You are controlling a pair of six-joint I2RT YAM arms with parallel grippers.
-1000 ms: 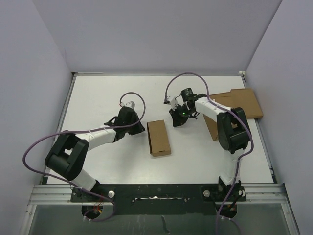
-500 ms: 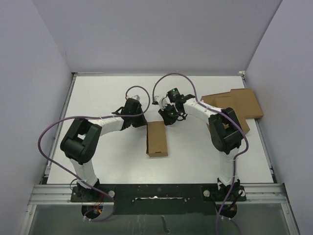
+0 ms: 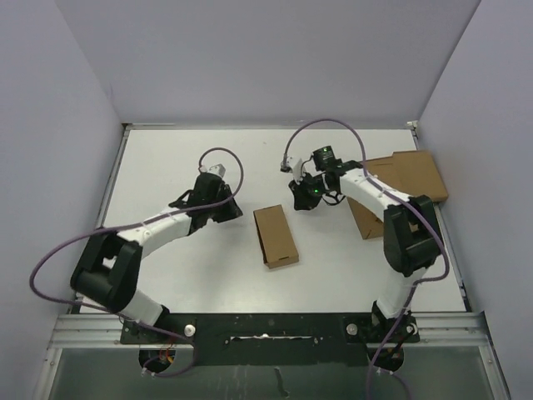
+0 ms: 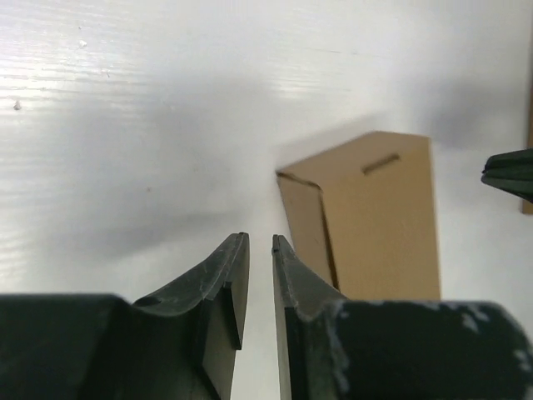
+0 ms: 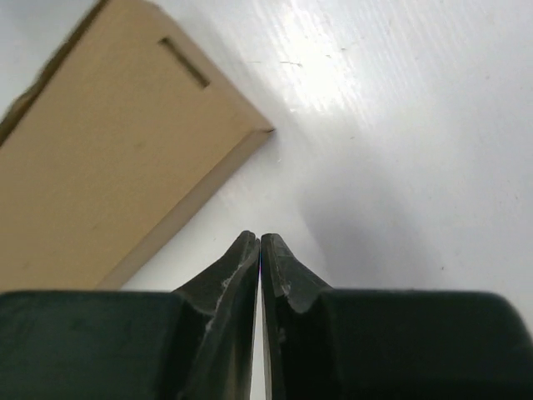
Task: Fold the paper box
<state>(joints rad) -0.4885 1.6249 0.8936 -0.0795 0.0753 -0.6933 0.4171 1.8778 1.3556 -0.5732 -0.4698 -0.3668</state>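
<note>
The paper box [image 3: 276, 236] is a narrow brown folded box lying flat in the middle of the table, long side pointing away from the arms. It also shows in the left wrist view [image 4: 375, 217], with a slit on top and an open seam at its left end, and in the right wrist view [image 5: 108, 150]. My left gripper [image 3: 235, 212] is just left of the box's far end, apart from it, nearly shut and empty [image 4: 260, 243]. My right gripper [image 3: 303, 201] is shut and empty, beyond the box's far right corner [image 5: 260, 240].
A larger flat brown cardboard slab [image 3: 412, 173] lies at the right edge of the table, partly under the right arm. Purple cables loop over both arms. White walls stand round the table.
Both grippers have drawn back from the box's far end, the left one to the left and the right one to the right. The box has turned slightly.
</note>
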